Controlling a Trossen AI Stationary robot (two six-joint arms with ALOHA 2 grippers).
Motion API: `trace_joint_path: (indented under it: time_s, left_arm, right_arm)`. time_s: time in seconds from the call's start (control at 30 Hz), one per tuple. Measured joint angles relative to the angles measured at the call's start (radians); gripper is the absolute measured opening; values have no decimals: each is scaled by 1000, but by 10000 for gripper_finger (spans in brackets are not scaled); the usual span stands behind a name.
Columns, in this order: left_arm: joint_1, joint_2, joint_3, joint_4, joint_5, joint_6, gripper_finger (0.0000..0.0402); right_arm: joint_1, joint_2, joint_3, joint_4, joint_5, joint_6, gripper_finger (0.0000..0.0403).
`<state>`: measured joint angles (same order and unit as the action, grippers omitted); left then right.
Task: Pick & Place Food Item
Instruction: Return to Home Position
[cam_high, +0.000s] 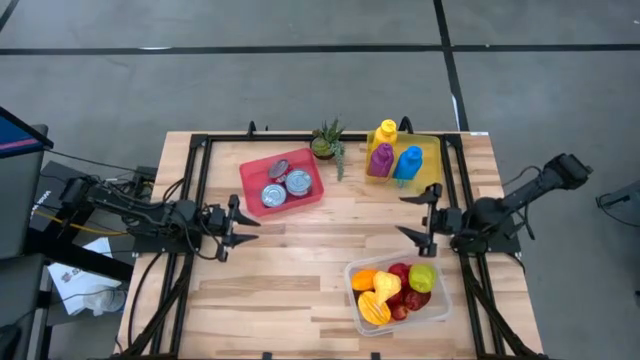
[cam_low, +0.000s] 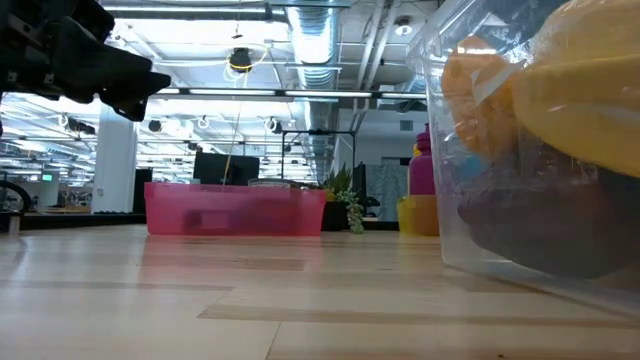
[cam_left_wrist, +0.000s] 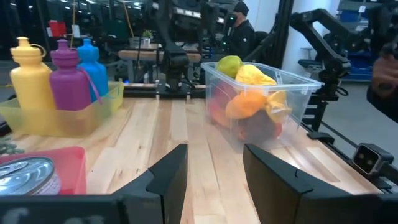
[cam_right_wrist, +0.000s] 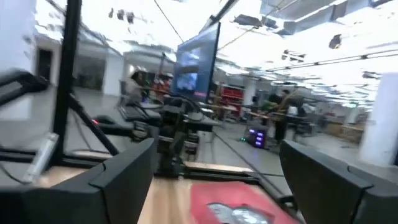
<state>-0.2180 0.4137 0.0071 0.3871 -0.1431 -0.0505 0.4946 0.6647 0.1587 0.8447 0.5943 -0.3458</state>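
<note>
A clear plastic tub (cam_high: 397, 292) near the table's front right holds plastic fruit: orange, yellow, red and a green one (cam_high: 422, 277). A red bin (cam_high: 283, 182) at the far middle holds cans (cam_high: 272, 194). My left gripper (cam_high: 240, 228) hovers level over the table's left part, open and empty, pointing toward the tub (cam_left_wrist: 261, 99). My right gripper (cam_high: 412, 213) hovers at the right, beyond the tub, wide open and empty, facing the red bin (cam_right_wrist: 236, 205). In the low view the left arm (cam_low: 90, 60) shows at the upper left, above the boards.
A yellow tray (cam_high: 432, 160) with yellow, purple and blue bottles (cam_high: 392, 155) stands at the far right. A small potted plant (cam_high: 328, 142) sits between it and the red bin. Bare wooden boards (cam_high: 300, 260) lie between the two grippers.
</note>
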Motion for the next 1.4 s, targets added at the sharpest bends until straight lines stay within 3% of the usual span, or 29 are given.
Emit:
trace_joint_path:
  time_s: [0.37,0.8,0.93,1.0,1.2,1.4]
  left_arm:
    - [0,0,0,48,-43,0,149]
    - [0,0,-1,161,-43,0,149]
    - [0,0,-1,155,-43,-18,149]
    - [0,0,-1,136,-43,-40,149]
    - [0,6,-1,124,-43,-59,149]
    - [0,8,-1,107,-43,-57,149]
  right_arm:
    - [1,-132,-145,-31,-116,137,328]
    - [0,-151,-151,-174,-95,285,328]
    - [-21,-150,-152,-183,89,348,328]
    - [-23,-151,-152,-224,132,416,328]
    - [-3,-179,-152,-224,-48,266,328]
    - [40,-410,-152,-303,-70,174,328]
